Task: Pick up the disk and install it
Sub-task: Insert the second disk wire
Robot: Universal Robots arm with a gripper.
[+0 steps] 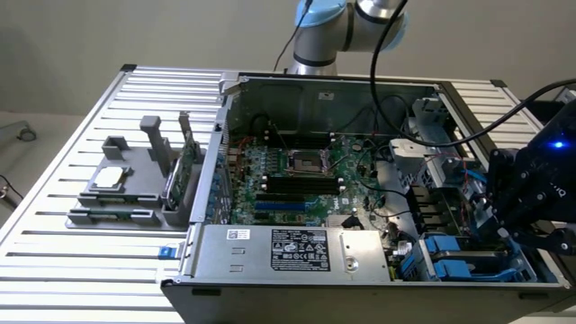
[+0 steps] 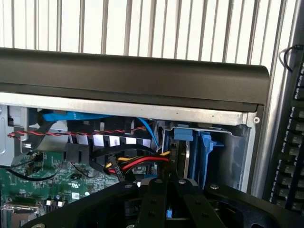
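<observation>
The disk (image 1: pixel 454 260) is a blue-framed silver drive standing on edge in the drive bay at the open computer case's near corner, on the exterior view's right. In the wrist view its blue carrier (image 2: pixel 192 145) sits upright in the bay, just beyond my fingertips. My gripper (image 1: pixel 506 231) hangs low over that bay, directly above the blue carriers. The wrist view shows the gripper (image 2: pixel 166 190) with its two black fingers pressed together and nothing between them. Whether they touch the disk is hidden.
The open case holds a green motherboard (image 1: pixel 297 175), a silver power supply box (image 1: pixel 297 253) and red-yellow cables (image 2: pixel 137 164) beside the bay. A grey fixture (image 1: pixel 126 189) with a small chip and an upright green card stands on the slatted table (image 1: pixel 81 277). A black keyboard (image 2: pixel 290 142) lies past the case wall.
</observation>
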